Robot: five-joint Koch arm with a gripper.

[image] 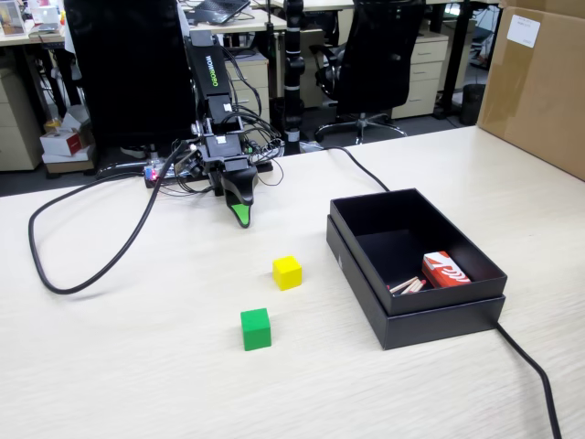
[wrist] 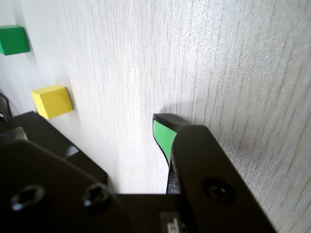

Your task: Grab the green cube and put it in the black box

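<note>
Nothing of the task is done yet. The green cube [image: 256,328] sits on the table [image: 137,366], just in front of the yellow cube [image: 287,272] and well left of the black box [image: 416,315] (fixed view). The gripper [image: 240,216] holds nothing; its jaws' state cannot be told.

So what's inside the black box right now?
Inside the black box, a red-and-white carton and some thin sticks lie near its front corner. The near wall hides part of the floor. No cube is inside.
</note>
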